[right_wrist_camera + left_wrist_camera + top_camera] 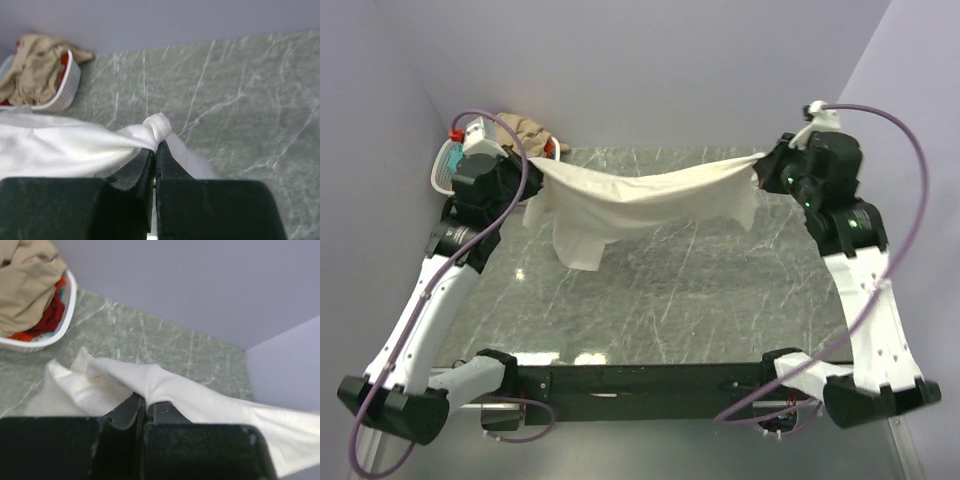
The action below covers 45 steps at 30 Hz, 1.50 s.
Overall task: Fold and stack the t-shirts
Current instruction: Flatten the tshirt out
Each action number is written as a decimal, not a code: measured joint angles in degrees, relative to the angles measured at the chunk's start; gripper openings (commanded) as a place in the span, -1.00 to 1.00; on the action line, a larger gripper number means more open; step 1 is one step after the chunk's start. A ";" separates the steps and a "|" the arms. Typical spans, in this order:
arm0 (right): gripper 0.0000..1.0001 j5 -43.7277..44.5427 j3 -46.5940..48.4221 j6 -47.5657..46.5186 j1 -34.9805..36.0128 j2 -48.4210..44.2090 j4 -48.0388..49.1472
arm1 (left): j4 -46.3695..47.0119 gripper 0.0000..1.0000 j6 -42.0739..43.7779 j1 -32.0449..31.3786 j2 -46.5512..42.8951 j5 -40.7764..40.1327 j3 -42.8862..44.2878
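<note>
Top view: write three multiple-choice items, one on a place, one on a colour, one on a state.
1. Where does the basket stand?
A. far-left corner of the table
B. near-right corner
C. centre

2. What colour is the top shirt in the basket?
A. teal
B. tan
C. black

3. How is the cream shirt held?
A. folded flat
B. stretched between the left gripper and right gripper
C. stuffed in the basket

Answers:
1 A, it sits at the far edge on the left.
2 B, its cloth shows tan.
3 B, each gripper is shut on one end and the middle sags.
</note>
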 measured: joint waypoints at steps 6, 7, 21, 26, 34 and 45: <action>-1.00 5.07 2.89 -1.18 -0.02 -9.92 0.17 | -0.09 -0.99 1.07 -0.02 -7.76 2.36 2.19; -1.00 5.66 3.28 -1.38 0.00 -11.65 0.50 | -0.09 -0.99 1.38 -0.04 -9.16 2.67 2.49; -1.00 10.69 -4.96 -1.31 -1.20 -17.20 8.59 | 3.30 -0.96 4.07 -1.75 2.73 13.25 12.72; -0.92 6.69 -17.66 0.76 -9.35 -8.96 13.90 | -0.79 0.08 7.61 -6.03 32.09 11.08 35.95; 0.31 0.31 -21.44 2.45 -17.97 13.73 14.80 | -10.47 0.93 9.38 -7.19 62.29 8.09 58.47; 0.33 -7.21 -32.22 3.98 -17.94 7.06 17.53 | -9.51 0.60 5.81 -7.91 30.53 1.42 13.62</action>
